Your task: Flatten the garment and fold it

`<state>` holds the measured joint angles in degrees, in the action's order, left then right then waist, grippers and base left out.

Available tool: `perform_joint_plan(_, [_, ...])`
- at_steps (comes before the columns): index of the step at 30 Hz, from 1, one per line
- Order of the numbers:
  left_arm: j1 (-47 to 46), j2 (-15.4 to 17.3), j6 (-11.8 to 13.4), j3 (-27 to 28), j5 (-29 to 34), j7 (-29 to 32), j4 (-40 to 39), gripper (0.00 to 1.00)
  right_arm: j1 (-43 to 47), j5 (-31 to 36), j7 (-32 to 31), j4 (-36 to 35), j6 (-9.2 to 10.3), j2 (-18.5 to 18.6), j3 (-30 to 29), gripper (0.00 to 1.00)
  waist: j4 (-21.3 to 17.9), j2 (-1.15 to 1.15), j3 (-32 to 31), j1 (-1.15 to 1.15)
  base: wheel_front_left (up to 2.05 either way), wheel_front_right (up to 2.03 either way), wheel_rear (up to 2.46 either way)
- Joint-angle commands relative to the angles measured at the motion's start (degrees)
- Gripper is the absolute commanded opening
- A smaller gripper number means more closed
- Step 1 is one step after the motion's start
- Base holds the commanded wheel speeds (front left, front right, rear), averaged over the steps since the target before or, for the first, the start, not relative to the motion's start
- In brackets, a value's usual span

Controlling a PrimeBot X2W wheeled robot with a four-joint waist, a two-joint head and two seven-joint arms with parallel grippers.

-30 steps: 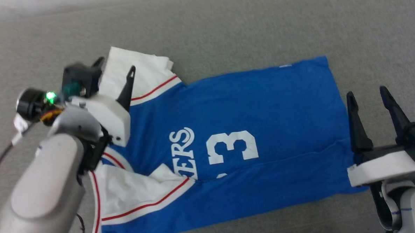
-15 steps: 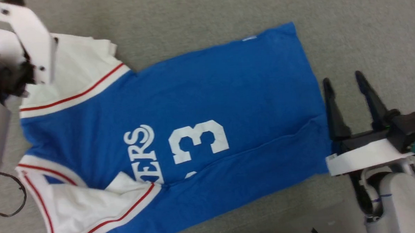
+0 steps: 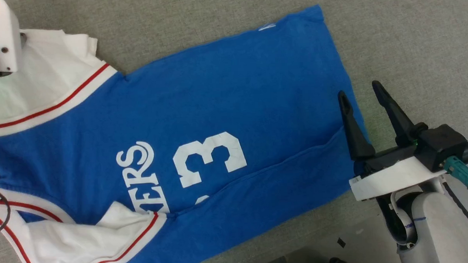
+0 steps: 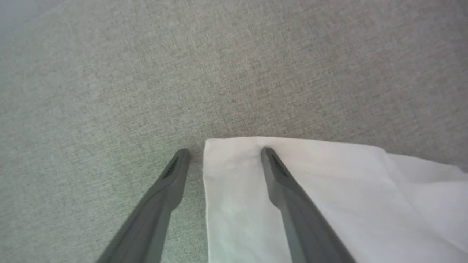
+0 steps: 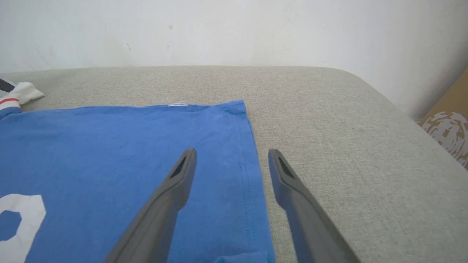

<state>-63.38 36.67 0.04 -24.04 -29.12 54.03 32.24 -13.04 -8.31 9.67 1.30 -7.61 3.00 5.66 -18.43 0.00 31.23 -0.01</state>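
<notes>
Across the grey upholstered surface (image 3: 403, 33) lay the blue jersey T-shirt (image 3: 224, 88). At 3 o'clock the right gripper (image 3: 359, 90) straddled its hem, fingers spread wide, empty; at 10 o'clock the left gripper (image 4: 223, 151) likewise straddled the white sleeve (image 4: 329, 182) edge.

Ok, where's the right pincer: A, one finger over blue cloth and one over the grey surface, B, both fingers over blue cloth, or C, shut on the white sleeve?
A: the right wrist view shows the open right pincer straddling the hem of the shirt, one finger over blue, the other over the grey surface.
</notes>
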Motion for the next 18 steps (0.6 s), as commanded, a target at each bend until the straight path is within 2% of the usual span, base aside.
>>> perform_joint_plan(1, [2.6, 0.1, -0.2, -0.5, -1.0, 2.0, 1.6, 1.0, -1.2, -0.3, 0.1, -0.3, 0.12, -0.1, 0.0, 1.0, 0.1, 0.0, 0.2, 0.01, 0.0, 0.0, 0.0])
perform_joint_plan(2, [3.1, -0.3, -0.4, -0.3, -2.2, 3.3, 1.7, 0.81, -1.3, -0.3, 0.1, -0.5, 0.12, -0.1, -0.2, 1.0, 0.3, 0.0, 0.3, 0.01, 0.0, 0.0, 0.0])
perform_joint_plan(3, [3.7, -0.7, -0.6, 0.0, -3.4, 4.6, 1.4, 0.32, -1.3, -0.2, 0.0, -0.7, 0.12, -0.1, -0.3, 1.0, 0.4, 0.0, 0.3, 0.01, 0.0, 0.0, 0.0])
perform_joint_plan(4, [4.1, -1.0, -0.7, 0.2, -4.4, 5.5, 1.0, 0.0, -1.3, -0.2, 0.0, -0.9, 0.12, -0.1, -0.5, 1.0, 0.5, 0.0, 0.3, 0.01, 0.0, 0.0, 0.0])
perform_joint_plan(6, [4.7, -1.4, -0.3, 0.8, -5.2, 5.4, -0.4, 0.0, -1.2, 0.0, -0.1, -1.3, 0.12, -0.1, -0.9, 1.0, 1.1, 0.0, 0.3, 0.01, 0.0, 0.0, 0.0])
perform_joint_plan(11, [6.0, -2.6, 1.1, 1.2, -4.5, -0.4, -2.8, 0.0, -0.8, -2.4, -1.1, -2.1, 0.12, -0.1, -1.1, 1.0, 2.8, 0.0, -0.9, 0.01, 0.0, 0.0, 0.0])
perform_joint_plan(18, [7.8, -3.5, 0.6, 0.4, -1.5, -12.7, -5.1, 0.0, 0.0, -2.6, -4.5, -4.4, 0.12, 2.8, -3.5, 1.0, 6.9, 0.0, -5.8, 0.01, 0.0, 0.0, 0.0])
